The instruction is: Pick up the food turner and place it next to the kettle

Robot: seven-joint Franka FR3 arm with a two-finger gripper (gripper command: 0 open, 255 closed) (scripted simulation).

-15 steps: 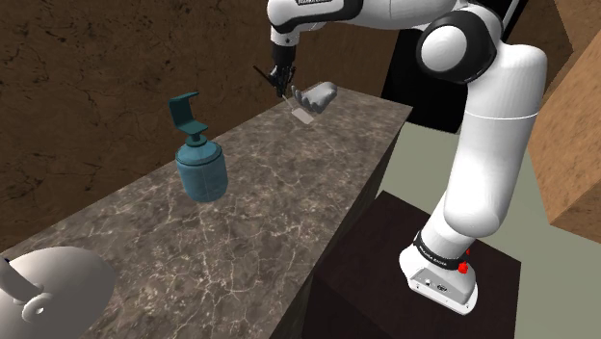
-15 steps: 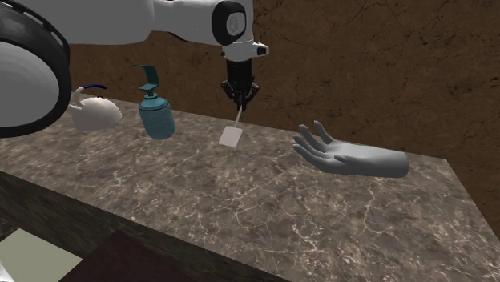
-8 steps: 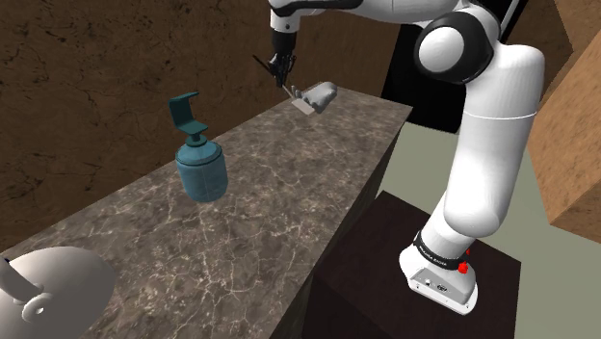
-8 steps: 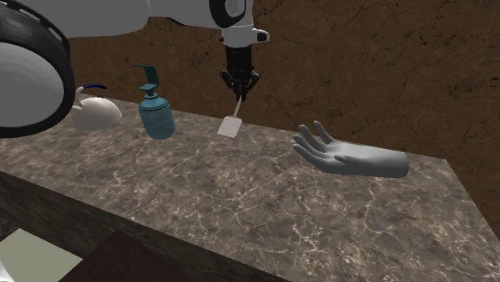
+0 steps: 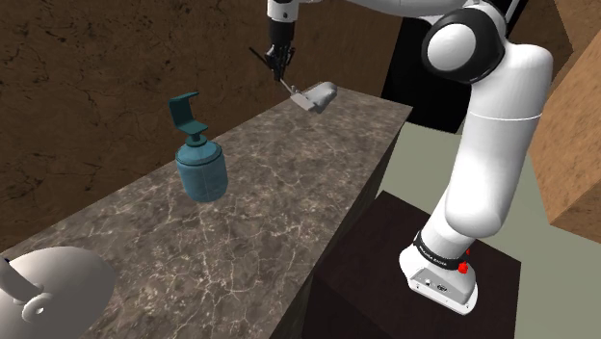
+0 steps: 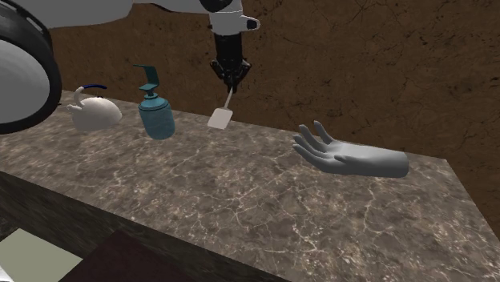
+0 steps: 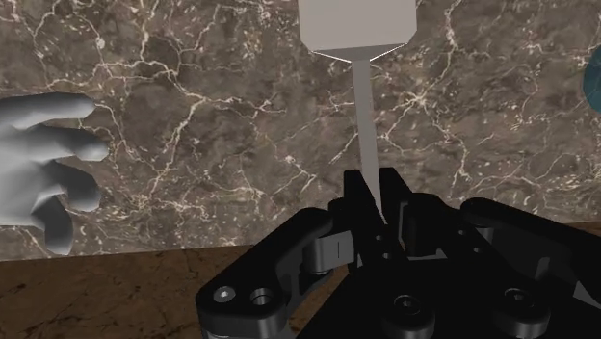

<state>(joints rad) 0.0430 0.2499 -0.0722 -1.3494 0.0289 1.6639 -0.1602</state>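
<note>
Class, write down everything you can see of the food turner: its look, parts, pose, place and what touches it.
The food turner is plain pale grey-white, with a flat, roughly square blade and a thin straight handle. It hangs at a clear slant, blade down, the handle's upper end clamped in the black tool. Nothing else touches it. The blade appears clear of the dark marbled countertop, near its far edge, between the teal dispenser and the grey hand model.

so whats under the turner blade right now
Marbled counter top shows all around the blade of the food turner, which hangs from the gripper clasping its handle. The patch directly beneath the blade is covered in the wrist view.
</note>
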